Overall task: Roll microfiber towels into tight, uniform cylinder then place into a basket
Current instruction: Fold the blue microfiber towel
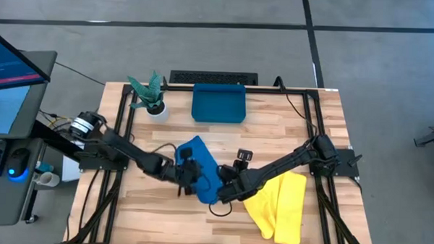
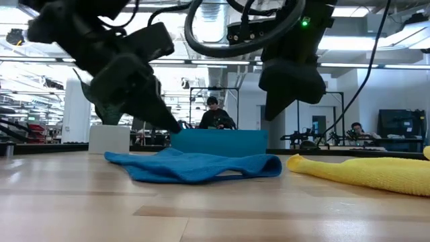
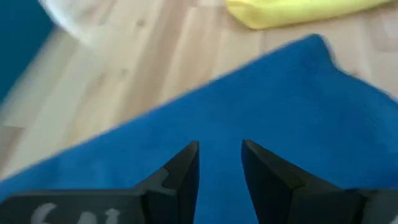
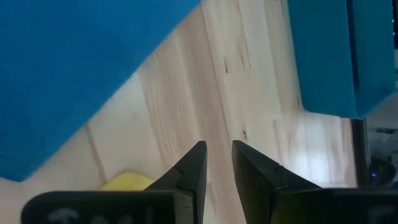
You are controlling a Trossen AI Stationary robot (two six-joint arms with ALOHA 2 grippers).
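Towels: soft blue cloth (image 1: 201, 168) rumpled flat, yellow one (image 1: 283, 207) folded; both jaws slightly parted, nothing pinched.

Two dark, jointed arms with black cables looped along them; the left gripper (image 3: 220, 163) and right gripper (image 4: 217, 163) have matte black wedge fingers.

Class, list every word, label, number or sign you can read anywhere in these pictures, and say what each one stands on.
No text can be read.
White marks on the left gripper's dark body: cut off and blurred, unreadable.
Red line on the blue computer screen beside the table: too small to read.
Blue microfibre towel, yellow microfibre towel, teal plastic basket: unmarked.
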